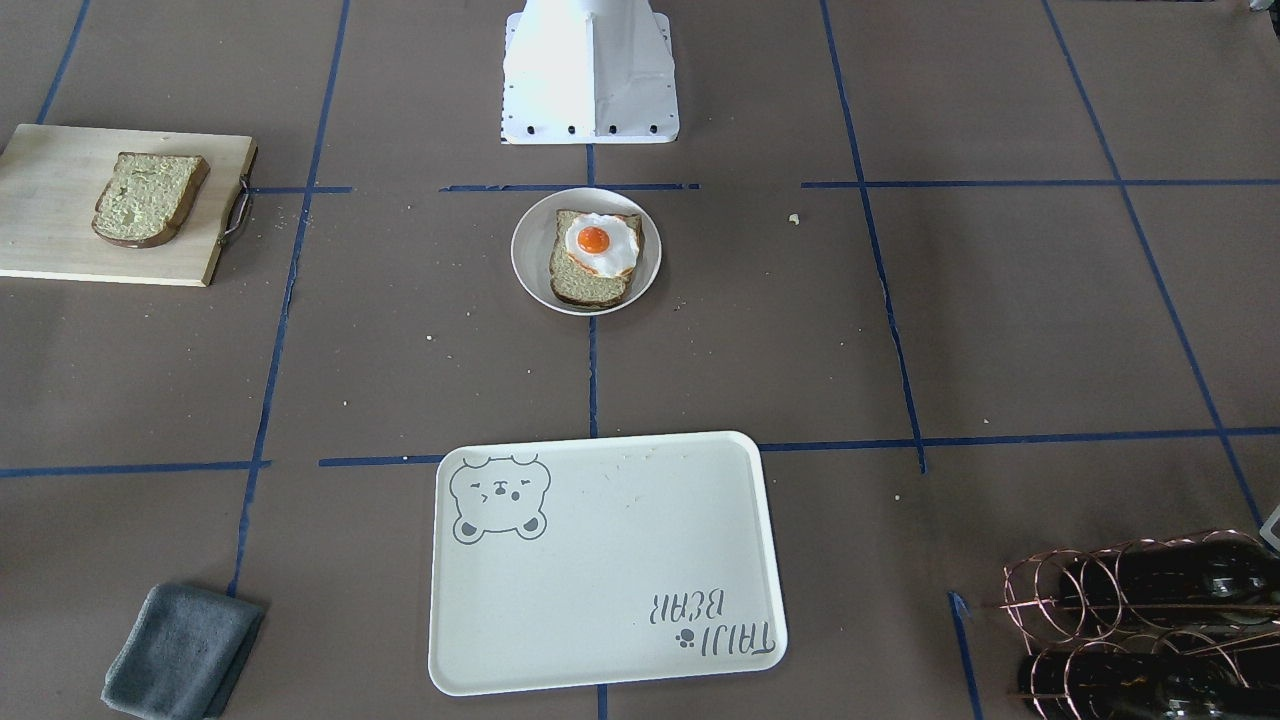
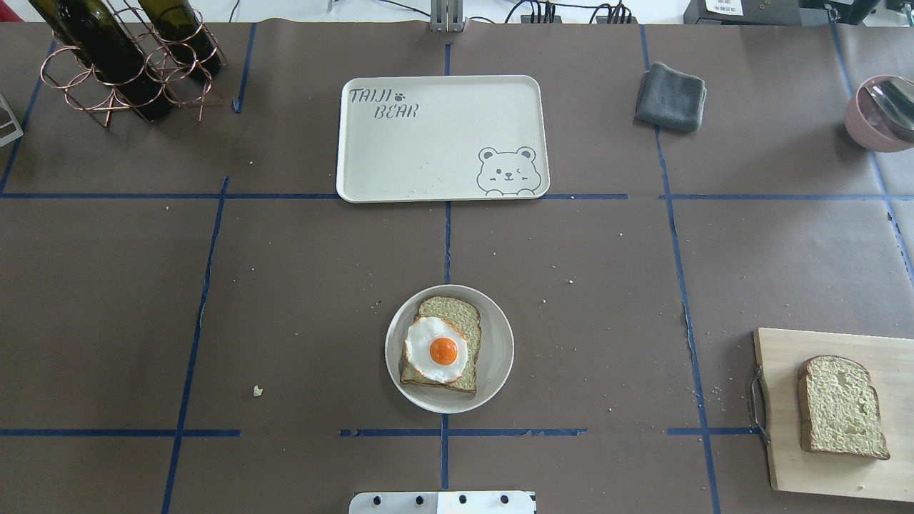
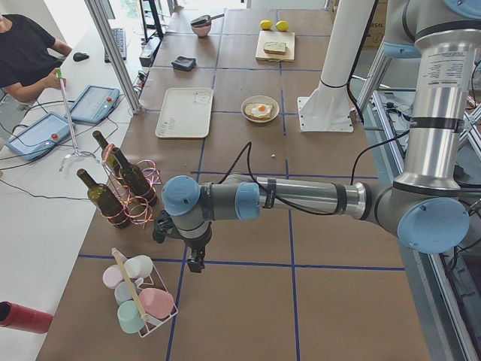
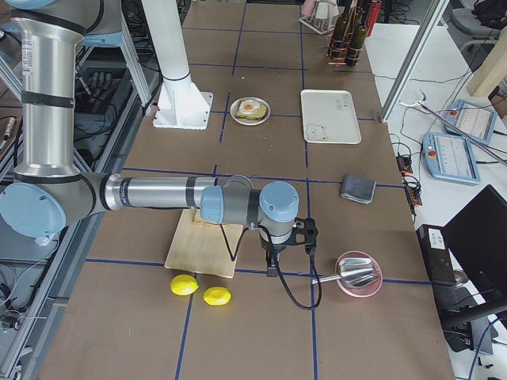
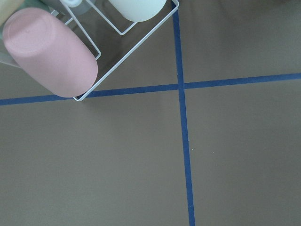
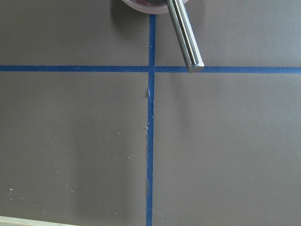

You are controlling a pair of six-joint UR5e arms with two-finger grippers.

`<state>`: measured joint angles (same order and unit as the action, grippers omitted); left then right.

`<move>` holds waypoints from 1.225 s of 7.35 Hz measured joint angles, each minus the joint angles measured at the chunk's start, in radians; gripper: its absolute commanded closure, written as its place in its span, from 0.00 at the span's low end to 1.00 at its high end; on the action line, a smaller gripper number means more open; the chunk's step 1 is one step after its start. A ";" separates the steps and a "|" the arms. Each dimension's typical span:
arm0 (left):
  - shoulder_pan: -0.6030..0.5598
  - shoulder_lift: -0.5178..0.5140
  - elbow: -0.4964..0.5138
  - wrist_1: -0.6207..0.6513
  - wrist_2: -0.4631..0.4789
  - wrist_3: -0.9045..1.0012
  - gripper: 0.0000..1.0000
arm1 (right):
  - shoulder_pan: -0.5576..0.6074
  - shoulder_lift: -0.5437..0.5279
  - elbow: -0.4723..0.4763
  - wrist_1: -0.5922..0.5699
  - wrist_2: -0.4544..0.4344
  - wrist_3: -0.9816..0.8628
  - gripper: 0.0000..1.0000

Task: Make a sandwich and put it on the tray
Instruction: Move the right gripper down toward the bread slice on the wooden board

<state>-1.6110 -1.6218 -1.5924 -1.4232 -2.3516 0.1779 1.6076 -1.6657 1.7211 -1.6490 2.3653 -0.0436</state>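
Two slices (image 2: 839,407), one egg (image 2: 437,350), one tray (image 2: 428,143)

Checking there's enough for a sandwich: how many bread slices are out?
2: one slice on the white plate under the fried egg, the other slice on the wooden cutting board. None seems hidden.

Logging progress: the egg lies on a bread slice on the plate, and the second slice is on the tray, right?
No: the second slice lies on the cutting board, not the tray, as the overhead exterior view shows. The rest holds.
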 measured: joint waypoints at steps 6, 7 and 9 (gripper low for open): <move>0.072 -0.090 -0.003 -0.126 -0.007 0.002 0.00 | -0.011 0.026 0.020 0.000 0.016 0.007 0.00; 0.132 -0.103 -0.004 -0.210 -0.007 0.002 0.00 | -0.019 0.048 0.033 -0.001 0.039 0.008 0.00; 0.192 -0.133 -0.005 -0.363 -0.013 -0.035 0.00 | -0.026 0.071 0.043 -0.002 0.088 0.010 0.00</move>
<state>-1.4195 -1.7553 -1.5978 -1.7859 -2.3644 0.1430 1.5817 -1.5943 1.7642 -1.6514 2.4535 -0.0340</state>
